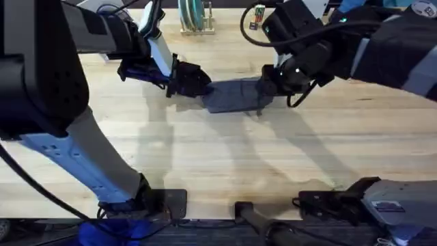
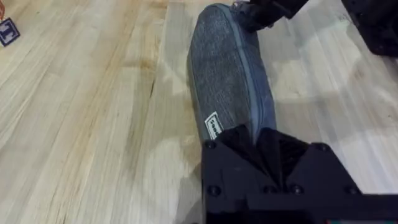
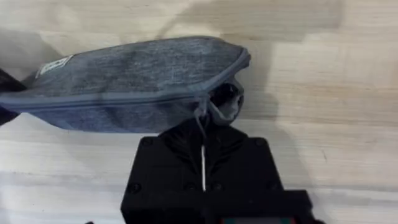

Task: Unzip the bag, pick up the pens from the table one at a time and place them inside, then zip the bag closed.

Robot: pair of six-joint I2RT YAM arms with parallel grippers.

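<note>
Left gripper (image 1: 194, 80) is clamped on the left end of the bag (image 1: 235, 96); the left wrist view has its black fingers (image 2: 249, 144) pinched onto the fabric right by the small white label (image 2: 212, 126). Looks like the anchor hand.

Bag lies flat on the table (image 1: 218, 157), far middle, long axis running left-right between the two grippers. Zipper (image 2: 249, 81) looks closed along nearly all its length.

Right gripper (image 1: 270, 85) is at the bag's right end. In the right wrist view its fingers sit together, and the zipper pull (image 3: 202, 112) hangs right at them. Can't tell if the pull is actually pinched or just resting in front of the fingertips. There's a small gap in the bag mouth (image 3: 227, 99) at that end.

No pens to point at here. My read: either the unzip is just starting or the final zip is almost done. With the gap that small, can't call it from this alone.

Next move needs the left grip kept firm and a straight pull along the zipper line, or the fabric bunches.
</note>
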